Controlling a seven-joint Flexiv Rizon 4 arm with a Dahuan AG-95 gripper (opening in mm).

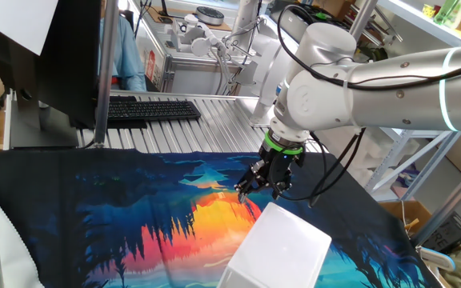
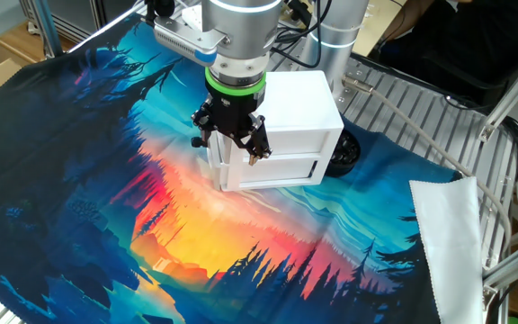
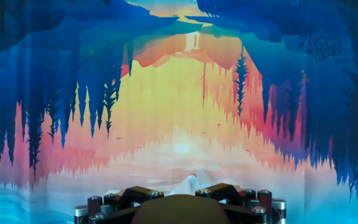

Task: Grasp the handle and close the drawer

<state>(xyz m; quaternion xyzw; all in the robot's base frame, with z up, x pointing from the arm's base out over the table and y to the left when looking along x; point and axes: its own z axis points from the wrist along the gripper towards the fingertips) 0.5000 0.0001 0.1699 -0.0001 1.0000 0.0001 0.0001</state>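
The glossy white box-shaped unit (image 2: pixel 286 112) stands on the colourful cloth (image 2: pixel 151 216); it also shows at the bottom of one fixed view (image 1: pixel 286 244). Its drawer front (image 2: pixel 281 168) faces the cloth's middle. My gripper (image 2: pixel 230 148) hangs over the unit's front left corner with its fingers spread, open and holding nothing. In one fixed view the gripper (image 1: pixel 261 189) is just above the unit's far edge. The handle is hidden under the gripper. The hand view shows mostly cloth, with a small white shape (image 3: pixel 184 183) between the finger bases.
A black round object (image 2: pixel 344 153) sits to the right of the unit. A white cloth (image 2: pixel 452 243) lies to the right on the slatted metal table (image 2: pixel 421 117). A keyboard (image 1: pixel 150 110) and a dark monitor (image 1: pixel 62 64) stand at the far side.
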